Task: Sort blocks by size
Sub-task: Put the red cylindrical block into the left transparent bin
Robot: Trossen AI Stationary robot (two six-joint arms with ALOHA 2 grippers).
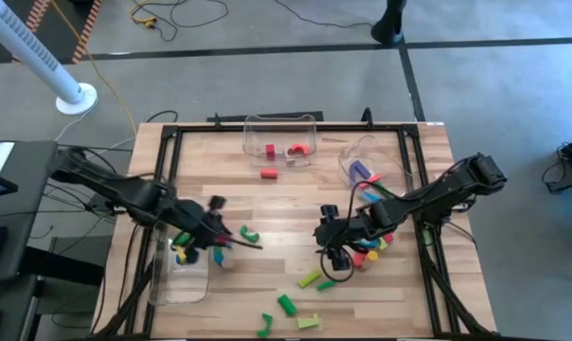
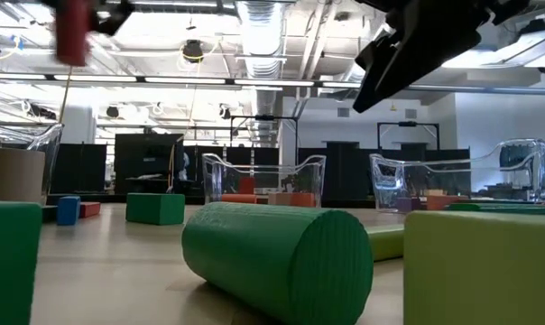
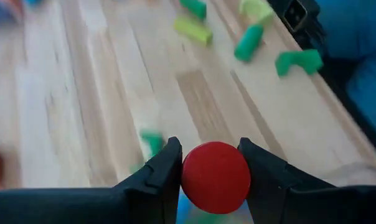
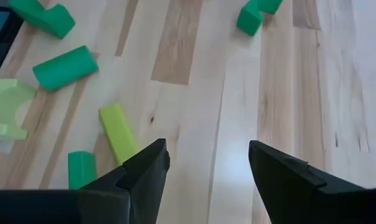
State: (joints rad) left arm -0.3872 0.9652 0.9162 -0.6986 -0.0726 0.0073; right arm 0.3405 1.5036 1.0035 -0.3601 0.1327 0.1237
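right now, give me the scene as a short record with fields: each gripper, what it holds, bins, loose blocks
left gripper: shut on a red block, above the table's left side by the left bin
right gripper: open, empty, over bare wood near the table's middle
back bin: holds red blocks
right bin: upright, set at an angle, a purple block inside
loose blocks: green cylinder, lime bar, lime arch, green pieces near the front edge
mixed pile: beside the right arm
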